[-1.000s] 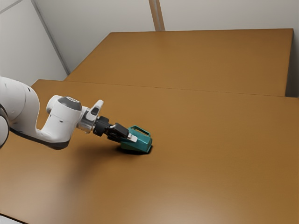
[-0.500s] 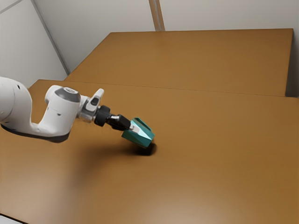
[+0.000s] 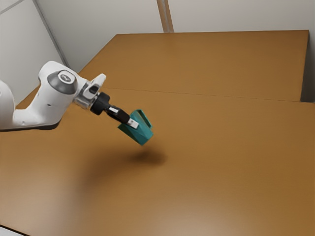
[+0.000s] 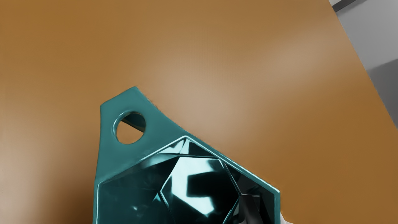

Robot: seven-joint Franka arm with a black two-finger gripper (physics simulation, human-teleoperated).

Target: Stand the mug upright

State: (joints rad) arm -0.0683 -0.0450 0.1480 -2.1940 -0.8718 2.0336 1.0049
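In the exterior view my gripper (image 3: 133,123) is shut on the wall of the teal mug (image 3: 141,133). The mug hangs tilted in the air over the table, its mouth facing back toward the hand and its base pointing down and to the exterior view's right. Its handle is on the upper side. Seen from the wrist, the faceted mug (image 4: 130,165) shows its open mouth and a handle with a round hole. The gripper (image 4: 270,214) pinches the rim there, a dark finger inside the mug and a sliver of white outside.
A brown table (image 3: 221,162) lies beneath the mug, which casts a soft shadow on it. Another brown surface (image 3: 206,64) extends behind, up to pale walls. In the wrist view the table's edge (image 4: 363,65) runs beside grey floor.
The mug has risen off the table in my gripper, moving up and slightly toward the exterior view's left. It has turned from lying nearly flat to a steeper tilt, base down.
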